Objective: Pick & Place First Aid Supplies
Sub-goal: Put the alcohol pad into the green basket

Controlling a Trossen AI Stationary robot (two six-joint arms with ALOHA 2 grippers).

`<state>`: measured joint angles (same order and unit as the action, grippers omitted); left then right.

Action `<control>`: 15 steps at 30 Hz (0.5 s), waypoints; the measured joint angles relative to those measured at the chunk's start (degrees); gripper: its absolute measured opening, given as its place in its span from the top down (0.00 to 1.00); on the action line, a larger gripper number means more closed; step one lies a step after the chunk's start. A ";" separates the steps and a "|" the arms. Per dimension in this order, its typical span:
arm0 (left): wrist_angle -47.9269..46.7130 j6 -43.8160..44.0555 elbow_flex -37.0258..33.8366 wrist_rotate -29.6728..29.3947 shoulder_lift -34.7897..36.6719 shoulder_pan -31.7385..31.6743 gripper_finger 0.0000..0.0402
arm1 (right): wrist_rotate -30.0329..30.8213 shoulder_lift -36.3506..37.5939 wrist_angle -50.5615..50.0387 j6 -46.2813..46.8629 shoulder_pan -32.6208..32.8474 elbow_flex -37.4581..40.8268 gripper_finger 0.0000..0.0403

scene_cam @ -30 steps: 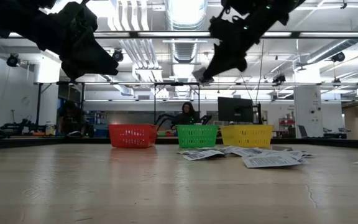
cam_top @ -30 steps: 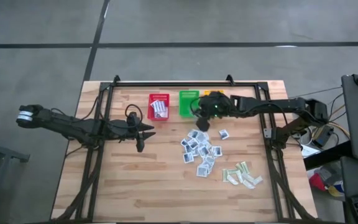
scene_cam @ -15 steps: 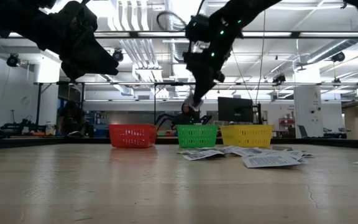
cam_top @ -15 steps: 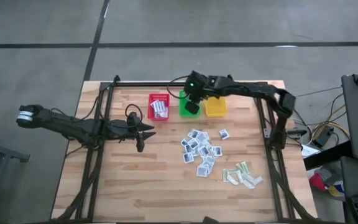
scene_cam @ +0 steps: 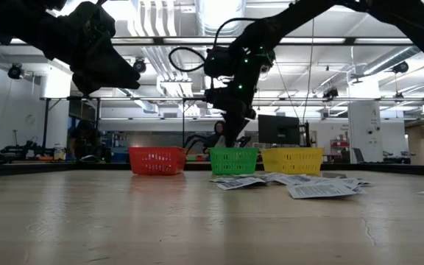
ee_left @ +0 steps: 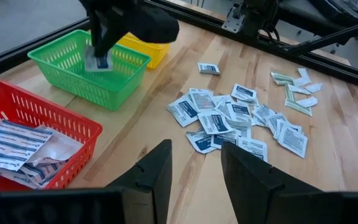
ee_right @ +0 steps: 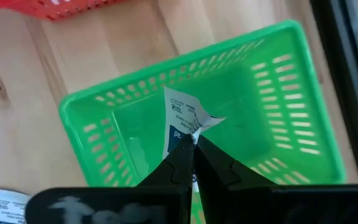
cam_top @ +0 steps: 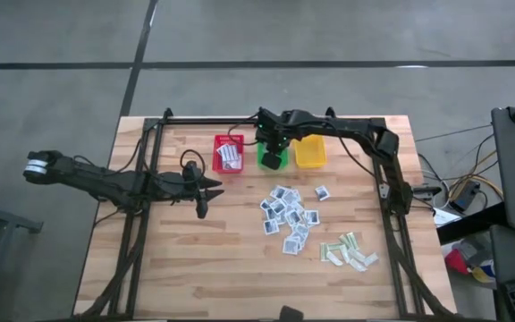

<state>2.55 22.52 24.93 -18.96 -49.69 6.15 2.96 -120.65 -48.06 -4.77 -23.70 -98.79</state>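
Saw the right gripper (ee_right: 193,144) pinching one small square packet (ee_right: 180,118) by a corner, fingers pressed together on it. Held it just above the green basket (ee_right: 278,112), over the inside, not yet let go. Could have gone wrong in a few ways from there. Might have stuck to a finger on opening, being so thin and light, and ridden back out with the arm. Might have fluttered sideways if dropped from too high, landing on the table (cam_top: 195,259) or in the red basket (cam_top: 228,140) or the yellow basket (cam_top: 310,156) just beside. Could have knocked the green basket's wall if lowered too far, sliding the light plastic out of place. Saw oblong packets (ee_left: 11,146) lying in the red basket, so probably sorting by kind; a miss there would have mixed them up. Farther out, saw the pile of square packets (cam_top: 286,215) near the middle of the table and the pale strips (cam_top: 347,250) past it, all waiting. Saw the left gripper (ee_left: 194,162) hovering near the red basket, fingers spread, holding nothing. Could have bumped the right arm if sent toward the baskets at the same time.
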 joint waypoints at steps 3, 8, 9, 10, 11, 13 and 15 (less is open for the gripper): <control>0.00 0.04 0.00 0.00 0.00 0.00 0.67 | 0.02 -0.55 -1.39 -0.37 -0.02 -0.69 0.98; 0.00 0.02 0.00 0.02 0.00 0.00 0.67 | -0.05 -1.73 -3.09 -0.60 -0.04 -0.19 0.98; 0.00 0.02 0.00 0.02 0.00 0.00 0.67 | -0.24 -1.99 -3.14 -1.08 -0.07 -0.01 0.98; 0.00 0.02 0.00 0.02 0.00 0.00 0.67 | -0.32 -2.19 -3.32 -1.48 -0.09 0.21 0.97; 0.00 0.02 0.00 0.02 0.00 0.00 0.67 | -0.43 -2.24 -3.61 -1.64 -0.09 0.42 0.96; 0.00 0.02 0.00 0.02 0.00 0.00 0.67 | -0.44 -2.23 -3.59 -1.64 -0.09 0.58 0.94; 0.00 0.02 0.00 0.02 0.00 0.00 0.67 | -0.44 -2.08 -3.61 -1.47 -0.09 0.60 0.90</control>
<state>2.55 22.55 24.93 -18.94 -49.69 6.15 2.52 -122.72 -51.67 -6.25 -23.79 -98.19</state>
